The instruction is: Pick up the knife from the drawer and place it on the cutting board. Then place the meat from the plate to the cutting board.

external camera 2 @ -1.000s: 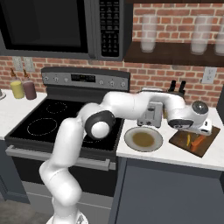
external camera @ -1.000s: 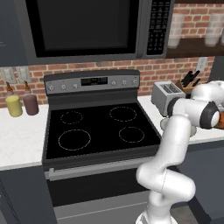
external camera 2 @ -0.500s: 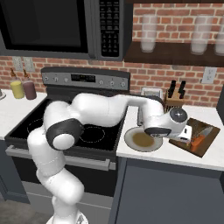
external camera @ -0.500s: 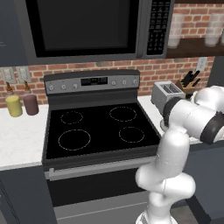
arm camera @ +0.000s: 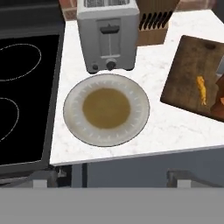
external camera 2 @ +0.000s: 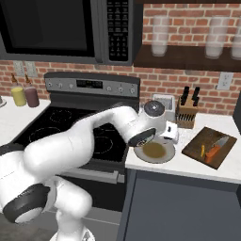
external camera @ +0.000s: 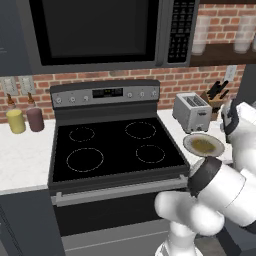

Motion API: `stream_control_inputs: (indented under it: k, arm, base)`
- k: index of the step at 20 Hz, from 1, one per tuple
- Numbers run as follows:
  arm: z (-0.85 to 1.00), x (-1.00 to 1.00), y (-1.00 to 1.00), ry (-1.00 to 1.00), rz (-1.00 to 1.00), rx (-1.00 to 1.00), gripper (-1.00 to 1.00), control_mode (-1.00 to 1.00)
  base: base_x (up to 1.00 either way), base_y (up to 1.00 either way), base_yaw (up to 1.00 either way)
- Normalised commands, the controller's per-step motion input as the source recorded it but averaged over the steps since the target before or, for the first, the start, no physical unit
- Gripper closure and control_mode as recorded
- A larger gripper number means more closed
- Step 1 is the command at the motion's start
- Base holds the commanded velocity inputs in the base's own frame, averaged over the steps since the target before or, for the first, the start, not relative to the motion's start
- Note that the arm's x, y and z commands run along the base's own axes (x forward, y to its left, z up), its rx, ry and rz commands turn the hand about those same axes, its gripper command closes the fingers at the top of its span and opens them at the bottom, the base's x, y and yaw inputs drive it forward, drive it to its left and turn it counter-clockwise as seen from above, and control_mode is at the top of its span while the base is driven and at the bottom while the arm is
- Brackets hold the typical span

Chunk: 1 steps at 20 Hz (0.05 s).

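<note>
The dark brown cutting board (external camera 2: 208, 143) (arm camera: 189, 74) lies on the white counter right of the plate. On it rests the knife (external camera 2: 215, 149) with its orange handle, cut off by the right edge of the hand view (arm camera: 219, 106). Beside the knife lies the small orange-brown meat (external camera 2: 203, 150) (arm camera: 201, 89). The round plate (external camera 2: 154, 150) (arm camera: 106, 109) (external camera: 203, 145) is empty. My gripper (external camera 2: 171, 134) (arm camera: 116, 177) hovers above the plate's near side, open and holding nothing. The dark slate cabinet front (external camera 2: 183, 202) below the counter shows no open drawer.
A silver toaster (arm camera: 108, 33) (external camera 2: 162, 101) (external camera: 192, 111) stands just behind the plate, with a wooden knife block (external camera 2: 187, 113) (arm camera: 153, 22) to its right. The black stovetop (external camera: 112, 147) lies left of the plate. Two bottles (external camera: 25, 117) stand at the far left.
My hand has drawn back leftwards from over the cutting board to above the plate. The meat and the knife stay on the board.
</note>
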Motion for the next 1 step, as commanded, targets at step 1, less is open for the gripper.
stream_control_inputs:
  k: [1]
  arm:
    - [1.00,-0.20,0.99,0.15,0.00,-0.03,-1.00,-1.00]
  base:
    - [0.00,0.00,0.00]
